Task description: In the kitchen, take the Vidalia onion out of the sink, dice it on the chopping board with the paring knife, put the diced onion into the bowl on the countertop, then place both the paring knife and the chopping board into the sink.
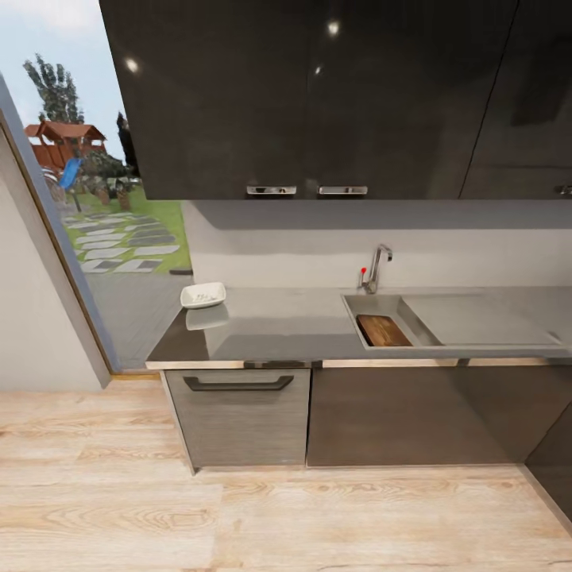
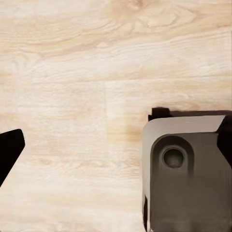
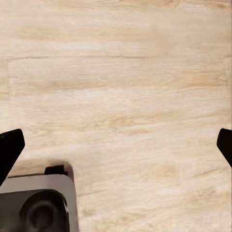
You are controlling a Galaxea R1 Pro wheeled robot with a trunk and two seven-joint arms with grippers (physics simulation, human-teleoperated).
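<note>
Seen from the head camera, the sink (image 1: 445,322) is set into the grey table (image 1: 286,326), toward its right part, with a curved chrome faucet (image 1: 377,268) bearing a red dot standing at the basin's back left corner. The chopping board (image 1: 383,330) lies inside the basin, against its left wall, with the flat drainboard stretching away to the right of it. The bowl (image 1: 202,295) sits on the table well left of the sink, near the table's far left corner beside the glass door that looks onto a garden. Dark wall cabinets (image 1: 318,95) hang above the sink, and a drawer (image 1: 238,413) with a dark handle sits below the table, left of the basin. No brand, label or writing can be read anywhere. In the wrist views, both arms point down at the pale wooden floor (image 3: 121,96). The right tool (image 3: 116,145) is spread wide, its two dark fingertips at opposite edges of the picture. Of the left tool (image 2: 116,150) both fingertips show too, so it is also spread wide.
</note>
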